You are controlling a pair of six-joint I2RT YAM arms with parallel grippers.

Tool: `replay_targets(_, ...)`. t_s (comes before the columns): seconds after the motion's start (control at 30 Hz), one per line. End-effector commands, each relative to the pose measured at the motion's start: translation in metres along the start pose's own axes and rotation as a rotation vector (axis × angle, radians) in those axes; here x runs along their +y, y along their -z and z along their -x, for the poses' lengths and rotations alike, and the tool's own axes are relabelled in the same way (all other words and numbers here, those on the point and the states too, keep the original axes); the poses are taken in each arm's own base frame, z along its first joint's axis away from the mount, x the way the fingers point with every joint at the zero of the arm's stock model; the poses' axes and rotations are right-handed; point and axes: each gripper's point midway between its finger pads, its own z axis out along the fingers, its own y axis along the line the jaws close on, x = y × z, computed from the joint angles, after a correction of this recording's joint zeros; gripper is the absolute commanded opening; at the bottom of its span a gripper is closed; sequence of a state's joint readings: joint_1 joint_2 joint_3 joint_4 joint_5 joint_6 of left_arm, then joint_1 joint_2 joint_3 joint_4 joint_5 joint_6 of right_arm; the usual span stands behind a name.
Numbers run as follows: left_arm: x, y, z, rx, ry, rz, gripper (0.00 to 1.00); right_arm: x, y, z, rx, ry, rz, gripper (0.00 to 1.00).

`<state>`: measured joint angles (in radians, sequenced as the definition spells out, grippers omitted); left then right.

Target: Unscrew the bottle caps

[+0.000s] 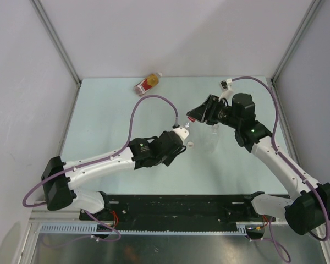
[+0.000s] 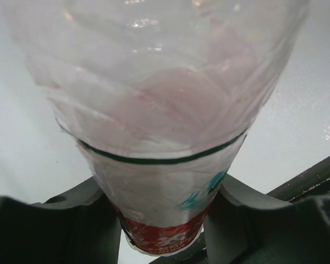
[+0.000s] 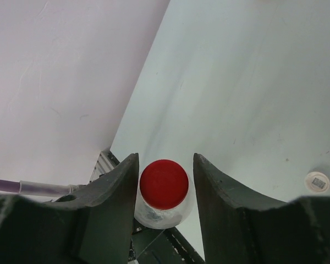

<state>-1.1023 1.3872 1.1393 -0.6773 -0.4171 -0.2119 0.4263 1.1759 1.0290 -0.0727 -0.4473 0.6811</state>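
My left gripper (image 1: 181,136) (image 2: 160,184) is shut on the clear bottle with the red-white label (image 2: 159,209), its fingers pressed on both sides of the labelled body. The bottle's bright red cap (image 3: 164,183) (image 1: 191,119) points towards my right gripper (image 3: 165,159) (image 1: 193,116). That gripper is open, with its jaws on either side of the red cap. The left finger (image 3: 118,192) touches the cap's edge, and a thin gap shows at the right finger (image 3: 214,192). A loose white cap (image 3: 317,181) (image 1: 189,144) lies on the table.
A clear unlabelled bottle (image 1: 210,137) lies on the table just under my right arm. A short amber bottle with a red-yellow label (image 1: 148,83) lies on its side at the table's far edge. White walls enclose the back and both sides.
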Motion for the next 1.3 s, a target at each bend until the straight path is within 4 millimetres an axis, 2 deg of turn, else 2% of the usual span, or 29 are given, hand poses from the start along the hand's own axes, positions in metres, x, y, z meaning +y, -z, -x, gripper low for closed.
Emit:
replay_targets(0.0,0.000,0.006,0.017,-0.041,0.036,0.014,0.05,0.023,0.001,0.011,-0.006,0.016,0.069,0.48)
replay_targets(0.13,-0.001,0.006,0.016,-0.039,0.041,0.009,0.04,0.023,0.000,0.009,0.004,0.013,0.073,0.46)
replay_targets(0.17,-0.001,0.007,0.016,-0.040,0.043,0.009,0.03,0.024,0.001,0.009,0.006,0.013,0.074,0.41)
replay_targets(0.3,-0.001,0.007,0.016,-0.040,0.048,0.008,0.03,0.024,0.001,0.007,0.013,0.011,0.078,0.11)
replay_targets(0.33,-0.001,0.007,0.015,-0.041,0.050,0.009,0.03,0.024,0.001,0.007,0.014,0.012,0.078,0.05)
replay_targets(0.4,0.000,0.008,0.015,-0.043,0.054,0.009,0.02,0.025,0.001,0.007,0.015,0.014,0.081,0.01)
replay_targets(0.77,0.003,0.016,0.013,-0.062,0.097,0.009,0.00,0.029,0.010,0.007,0.009,0.053,0.087,0.00)
replay_targets(0.93,0.001,0.023,0.017,-0.083,0.117,-0.023,0.00,0.038,0.016,0.007,0.010,0.090,0.124,0.00)
replay_targets(1.27,-0.018,0.043,0.029,-0.155,0.115,-0.187,0.00,0.063,0.031,0.005,0.021,0.185,0.239,0.00)
